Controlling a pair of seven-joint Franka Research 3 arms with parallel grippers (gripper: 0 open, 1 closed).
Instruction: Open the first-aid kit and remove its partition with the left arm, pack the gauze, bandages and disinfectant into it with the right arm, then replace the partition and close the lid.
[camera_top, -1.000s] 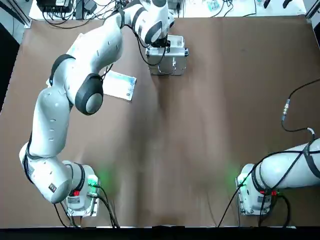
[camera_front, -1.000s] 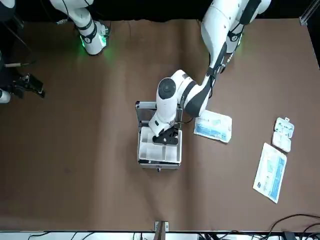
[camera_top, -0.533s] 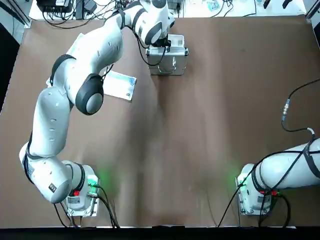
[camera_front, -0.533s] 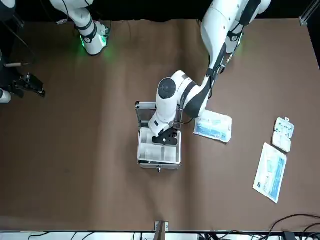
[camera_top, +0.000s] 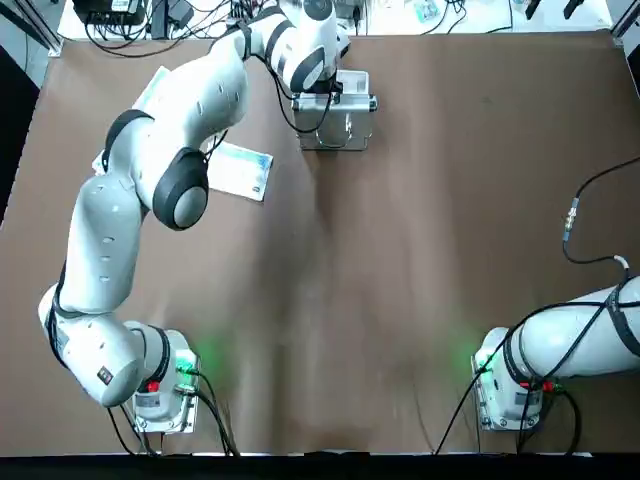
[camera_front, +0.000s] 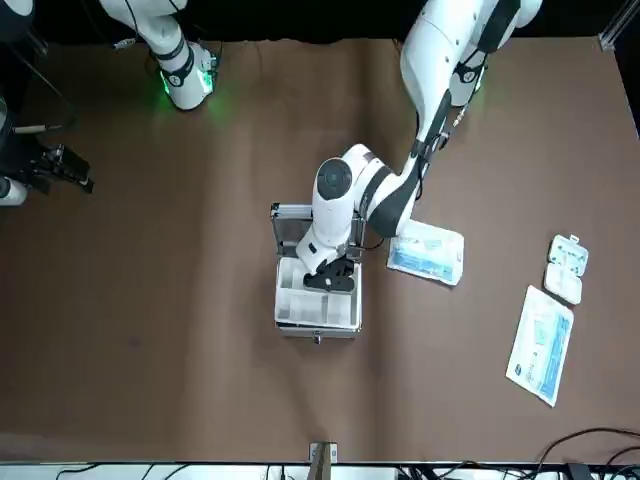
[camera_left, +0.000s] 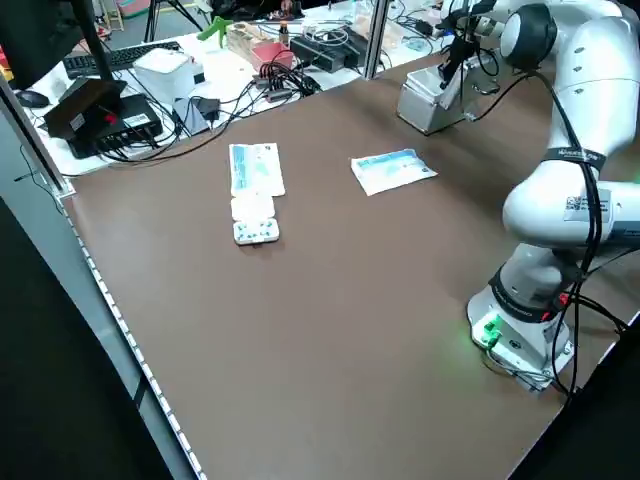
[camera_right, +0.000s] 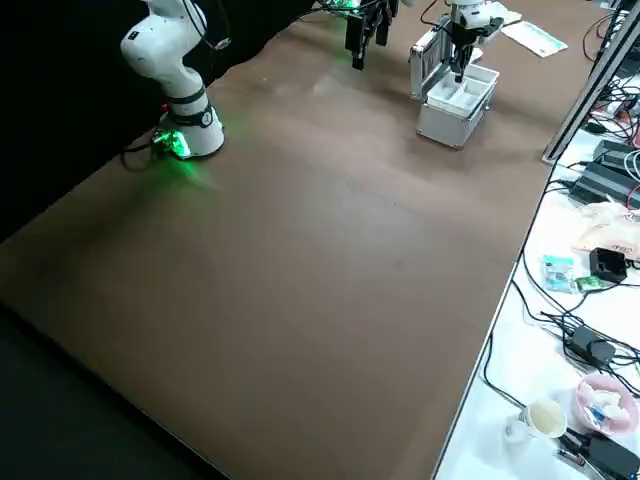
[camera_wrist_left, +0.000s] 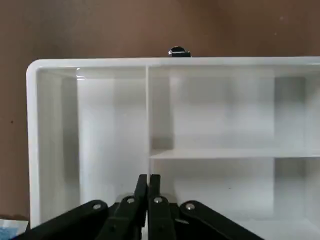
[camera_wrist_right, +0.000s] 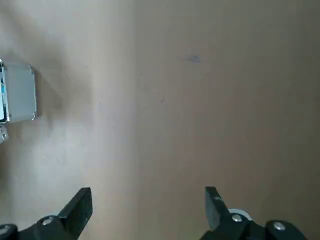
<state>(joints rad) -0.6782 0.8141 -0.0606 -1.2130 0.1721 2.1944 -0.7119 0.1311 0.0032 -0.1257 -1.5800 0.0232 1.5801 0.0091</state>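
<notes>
The silver first-aid kit (camera_front: 318, 322) stands open at the table's far side, its lid (camera_front: 290, 212) raised upright. Inside it sits the white partition (camera_wrist_left: 100, 125), a tray with several compartments. My left gripper (camera_front: 330, 276) reaches down into the tray. In the left wrist view its fingers (camera_wrist_left: 142, 200) are pressed together in line with the tray's dividing wall. My right gripper (camera_wrist_right: 147, 200) hangs open over bare table, well away from the kit (camera_wrist_right: 17, 92). The disinfectant is out of view. I cannot tell which packets are the gauze or bandages.
A blue-white packet (camera_front: 427, 252) lies next to the kit. A longer flat packet (camera_front: 540, 345) and a white blister pack (camera_front: 566, 268) lie farther out on the robot's left. Cables and desk clutter (camera_left: 300, 50) line the table's far edge.
The left gripper has shifted very slightly inside the tray. The kit, the packets and the right arm have not moved.
</notes>
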